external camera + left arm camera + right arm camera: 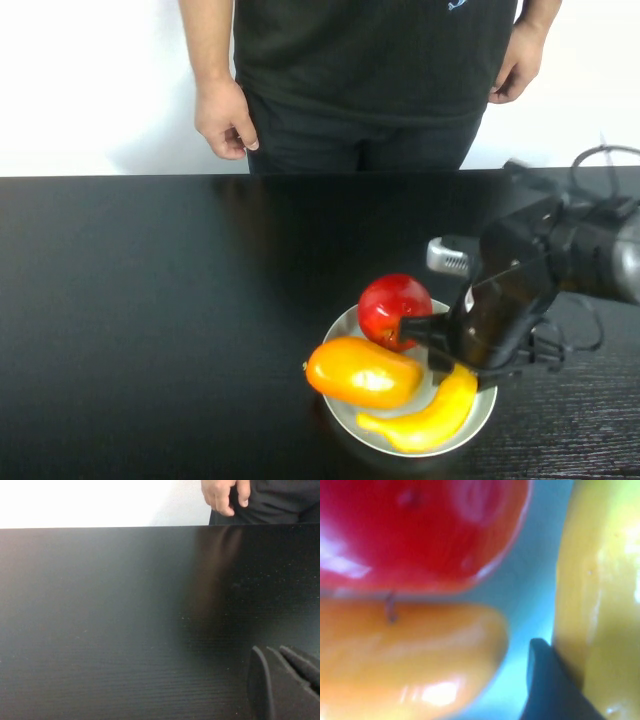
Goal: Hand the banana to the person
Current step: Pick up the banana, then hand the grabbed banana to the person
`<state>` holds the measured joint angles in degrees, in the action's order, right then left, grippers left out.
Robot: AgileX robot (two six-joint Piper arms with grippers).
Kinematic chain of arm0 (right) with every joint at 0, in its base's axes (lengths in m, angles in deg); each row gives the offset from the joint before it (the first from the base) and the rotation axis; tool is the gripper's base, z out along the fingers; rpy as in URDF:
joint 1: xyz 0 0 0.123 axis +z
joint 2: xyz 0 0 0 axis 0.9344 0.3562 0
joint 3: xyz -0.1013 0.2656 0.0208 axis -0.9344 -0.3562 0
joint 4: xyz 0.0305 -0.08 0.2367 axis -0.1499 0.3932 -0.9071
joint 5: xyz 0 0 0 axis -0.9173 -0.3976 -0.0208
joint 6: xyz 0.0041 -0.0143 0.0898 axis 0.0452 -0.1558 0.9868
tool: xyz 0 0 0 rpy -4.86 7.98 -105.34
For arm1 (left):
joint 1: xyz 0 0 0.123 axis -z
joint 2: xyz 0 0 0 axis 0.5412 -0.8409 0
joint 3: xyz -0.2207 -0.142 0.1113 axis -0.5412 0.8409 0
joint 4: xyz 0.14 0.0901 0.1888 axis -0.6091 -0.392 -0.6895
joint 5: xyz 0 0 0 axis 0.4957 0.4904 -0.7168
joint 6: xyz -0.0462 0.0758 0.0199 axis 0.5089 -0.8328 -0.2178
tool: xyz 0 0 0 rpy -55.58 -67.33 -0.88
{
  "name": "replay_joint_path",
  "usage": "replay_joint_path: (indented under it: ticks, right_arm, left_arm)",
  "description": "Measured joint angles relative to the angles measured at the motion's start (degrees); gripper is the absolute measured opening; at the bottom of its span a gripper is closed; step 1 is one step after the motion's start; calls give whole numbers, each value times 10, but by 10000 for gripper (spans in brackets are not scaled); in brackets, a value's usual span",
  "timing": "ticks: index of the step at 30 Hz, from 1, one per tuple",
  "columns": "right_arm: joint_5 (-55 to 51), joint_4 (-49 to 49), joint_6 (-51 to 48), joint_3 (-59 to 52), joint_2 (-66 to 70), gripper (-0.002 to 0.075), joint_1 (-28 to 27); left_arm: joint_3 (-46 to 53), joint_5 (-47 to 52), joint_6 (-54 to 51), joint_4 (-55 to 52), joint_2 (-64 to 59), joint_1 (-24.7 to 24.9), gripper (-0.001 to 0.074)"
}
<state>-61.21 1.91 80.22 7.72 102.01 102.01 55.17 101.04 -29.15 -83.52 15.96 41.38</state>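
Observation:
The banana point(432, 418) lies on the near right of a round grey plate point(486, 418), and its upper end is under my right gripper point(447, 358). In the right wrist view one black finger point(545, 680) presses against the side of the banana point(600, 580); the other finger is out of frame. The banana still rests on the plate. The person point(370, 70) stands behind the table's far edge with both hands hanging down. My left gripper point(272, 652) is out of the high view. It is shut and empty, low over bare table.
A red apple point(393, 308) and an orange-yellow mango point(362, 372) share the plate, close beside my right gripper. The person's hand point(225, 118) hangs just past the far edge and also shows in the left wrist view point(225, 495). The black table stretches left.

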Motion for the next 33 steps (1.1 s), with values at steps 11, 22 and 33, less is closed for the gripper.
replay_joint_path:
  ticks: [11,22,33]
  right_arm:
    - [-144,105,-2,13,-210,-9,0]
    - [-279,175,-295,174,-259,-9,0]
    - [-288,117,-830,377,-110,-9,3]
  left_arm:
    - [0,0,0,0,0,0,-3]
    - [0,0,0,0,0,0,-3]
    - [0,0,0,0,0,0,-3]
